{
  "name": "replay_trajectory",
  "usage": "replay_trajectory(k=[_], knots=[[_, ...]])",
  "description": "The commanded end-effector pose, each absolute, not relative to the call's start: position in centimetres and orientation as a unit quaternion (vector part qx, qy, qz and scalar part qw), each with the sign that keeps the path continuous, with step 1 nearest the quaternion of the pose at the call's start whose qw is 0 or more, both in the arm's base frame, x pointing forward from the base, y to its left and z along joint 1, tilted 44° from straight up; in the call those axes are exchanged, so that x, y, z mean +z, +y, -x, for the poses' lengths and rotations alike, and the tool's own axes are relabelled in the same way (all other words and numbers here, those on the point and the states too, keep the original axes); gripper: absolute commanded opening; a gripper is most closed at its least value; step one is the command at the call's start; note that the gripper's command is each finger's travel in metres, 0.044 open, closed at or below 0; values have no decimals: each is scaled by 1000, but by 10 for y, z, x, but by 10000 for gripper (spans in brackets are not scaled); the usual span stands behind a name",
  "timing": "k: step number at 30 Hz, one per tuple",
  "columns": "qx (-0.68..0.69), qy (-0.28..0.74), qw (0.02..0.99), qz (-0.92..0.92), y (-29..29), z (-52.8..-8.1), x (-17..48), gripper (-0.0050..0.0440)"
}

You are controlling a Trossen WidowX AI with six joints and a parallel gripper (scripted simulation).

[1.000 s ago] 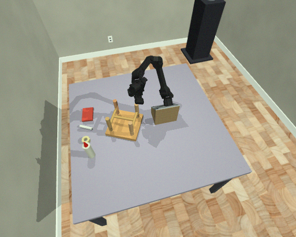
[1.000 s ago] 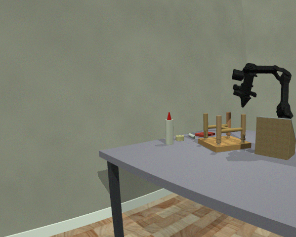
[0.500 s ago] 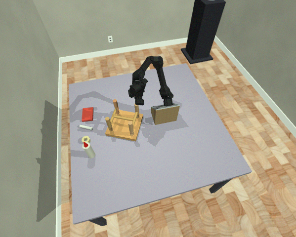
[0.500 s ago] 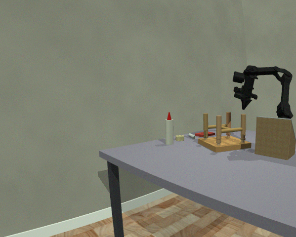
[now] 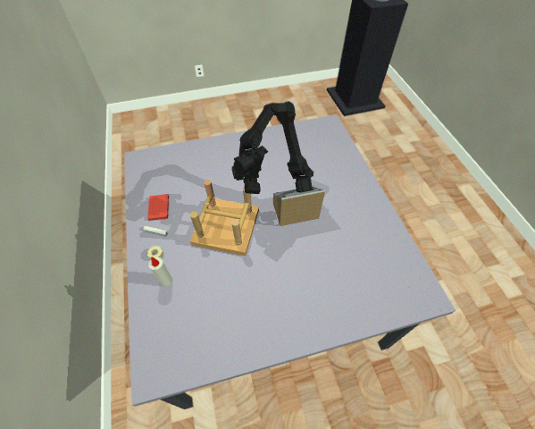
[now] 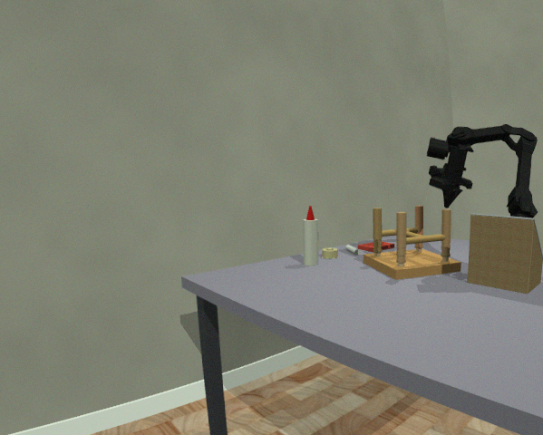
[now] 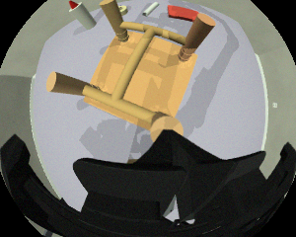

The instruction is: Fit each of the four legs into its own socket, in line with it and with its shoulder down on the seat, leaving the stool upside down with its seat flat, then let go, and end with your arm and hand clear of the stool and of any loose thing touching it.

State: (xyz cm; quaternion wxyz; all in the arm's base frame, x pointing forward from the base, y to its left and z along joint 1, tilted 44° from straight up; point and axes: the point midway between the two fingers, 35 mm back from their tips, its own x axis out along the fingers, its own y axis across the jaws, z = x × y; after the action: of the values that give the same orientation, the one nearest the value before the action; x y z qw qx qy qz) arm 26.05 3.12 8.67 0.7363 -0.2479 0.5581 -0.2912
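Observation:
The stool seat (image 5: 219,244) (image 6: 383,267) (image 7: 163,84) lies flat, upside down. Four legs stand upright at its corners: back left (image 5: 208,189) (image 6: 419,217) (image 7: 197,35), front left (image 5: 196,225) (image 6: 377,229) (image 7: 111,20), front right (image 5: 237,232) (image 6: 401,234) (image 7: 66,84), back right (image 5: 247,199) (image 6: 445,227) (image 7: 163,124). Rungs and a crossbar (image 5: 223,213) (image 7: 133,64) join them. Narrow pale bits show at the leg feet in the exterior view; full seating cannot be told. My gripper (image 5: 254,190) (image 6: 446,206) (image 7: 167,133) is shut and empty, its tip close to the back right leg's top; contact is unclear.
A brown box-like block (image 5: 300,208) (image 6: 499,253) stands right of the stool, near the arm's base. Left of the stool are a red flat block (image 5: 158,206), a white stick (image 5: 154,230), a yellow ring (image 5: 160,251) and a white bottle (image 5: 163,275) (image 6: 310,241) with a red tip.

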Motion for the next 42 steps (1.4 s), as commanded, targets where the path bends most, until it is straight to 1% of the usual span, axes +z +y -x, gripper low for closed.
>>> replay_trajectory(k=[1, 42], knots=[[-292, 559, 735, 249, 26, -259, 83, 0], [-292, 559, 735, 249, 14, -258, 71, 0]])
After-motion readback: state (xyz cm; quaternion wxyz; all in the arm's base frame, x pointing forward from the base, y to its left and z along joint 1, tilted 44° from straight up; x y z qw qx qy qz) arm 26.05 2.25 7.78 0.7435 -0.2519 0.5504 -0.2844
